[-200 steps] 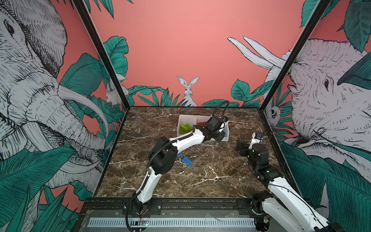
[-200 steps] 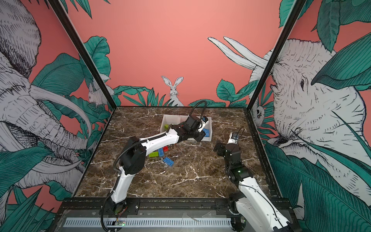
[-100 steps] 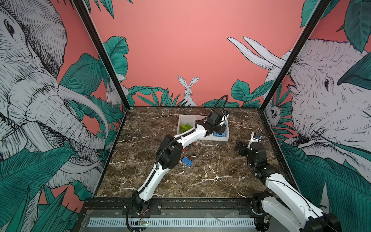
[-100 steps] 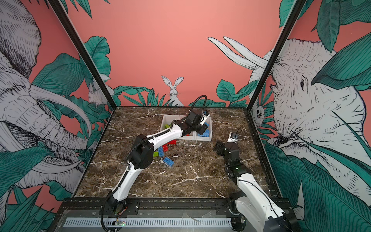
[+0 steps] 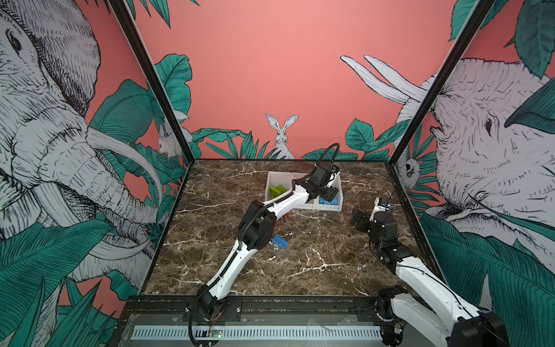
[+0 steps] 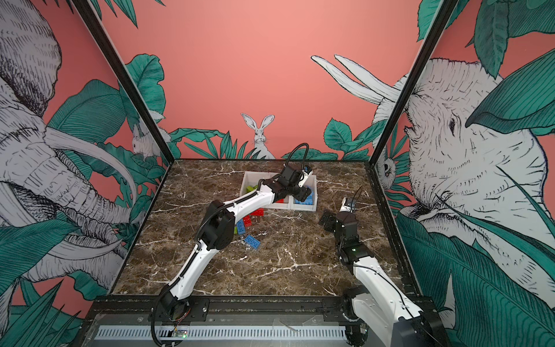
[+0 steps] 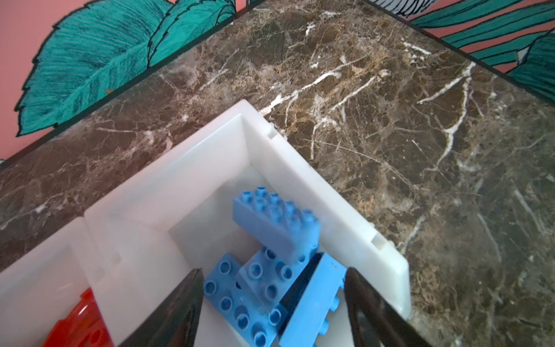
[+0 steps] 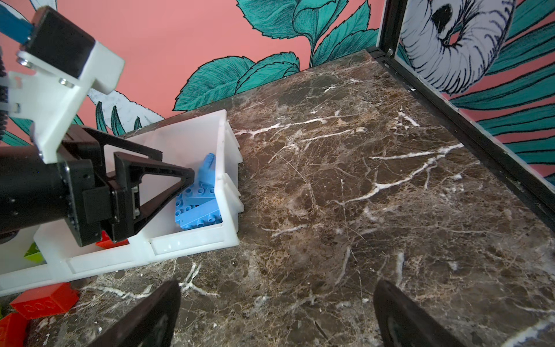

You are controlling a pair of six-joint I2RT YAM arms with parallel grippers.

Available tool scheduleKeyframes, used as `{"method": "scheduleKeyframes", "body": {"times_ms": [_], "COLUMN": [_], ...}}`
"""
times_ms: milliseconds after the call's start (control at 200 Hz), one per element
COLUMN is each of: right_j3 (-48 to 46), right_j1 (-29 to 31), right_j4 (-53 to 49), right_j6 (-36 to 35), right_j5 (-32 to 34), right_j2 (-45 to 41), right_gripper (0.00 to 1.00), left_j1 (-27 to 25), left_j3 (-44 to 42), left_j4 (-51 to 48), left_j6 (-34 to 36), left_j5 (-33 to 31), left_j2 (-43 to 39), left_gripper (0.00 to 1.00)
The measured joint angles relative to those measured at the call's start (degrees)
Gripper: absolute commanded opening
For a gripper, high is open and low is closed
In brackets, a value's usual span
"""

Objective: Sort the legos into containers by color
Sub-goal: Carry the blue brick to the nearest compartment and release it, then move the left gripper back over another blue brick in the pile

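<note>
And it lets go! The left gripper (image 7: 271,272), clamped tight a second ago, now has its jaws spread over the end bin (image 7: 315,180), and the blue brick (image 7: 276,225) tumbles in, tilted, onto the blue pile (image 7: 249,297). One more sorted. The right gripper (image 8: 276,300) waits wide open and empty above the table (image 8: 360,180), with loose bricks (image 6: 255,214) left to sort beside the row of bins (image 6: 244,183).
</note>
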Motion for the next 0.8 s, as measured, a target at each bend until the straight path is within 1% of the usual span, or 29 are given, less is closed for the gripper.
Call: {"method": "scheduleKeyframes", "body": {"times_ms": [90, 175, 355, 440, 520, 640, 735, 800], "right_j3": [0.0, 0.0, 0.0, 0.0, 0.0, 0.0, 0.0, 0.0], "right_j1": [0.0, 0.0, -0.2, -0.2, -0.2, -0.2, -0.2, -0.2], "right_j4": [0.0, 0.0, 0.0, 0.0, 0.1, 0.1, 0.3, 1.1], "right_j6": [0.0, 0.0, 0.0, 0.0, 0.2, 0.2, 0.2, 0.4], "right_j5": [-0.4, -0.7, -0.9, -1.0, -1.2, -1.6, -1.7, -1.7], "right_j2": [0.1, 0.1, 0.0, 0.0, 0.1, 0.5, 0.5, 0.5], "right_gripper": [0.98, 0.98, 0.98, 0.98, 0.98, 0.98, 0.98, 0.98], "left_j1": [-0.1, -0.3, -0.5, -1.0, -1.7, -2.9, -3.7, -3.9], "left_j3": [-5.0, -13.5, -31.8, -40.9, -49.2, -61.2, -70.8, -75.6], "left_j4": [-1.0, -2.1, -2.7, -2.5, -2.4, -3.1, -3.0, -3.1], "left_j6": [-0.7, -2.0, -6.4, -10.4, -14.4, -21.0, -25.6, -28.1], "left_j5": [-1.0, -2.3, -6.2, -7.6, -8.9, -11.3, -13.1, -13.8], "left_j2": [-3.9, -11.3, -32.3, -43.0, -51.0, -59.2, -63.9, -66.2], "left_gripper": [0.76, 0.76, 0.76, 0.76, 0.76, 0.75, 0.75, 0.75]}}
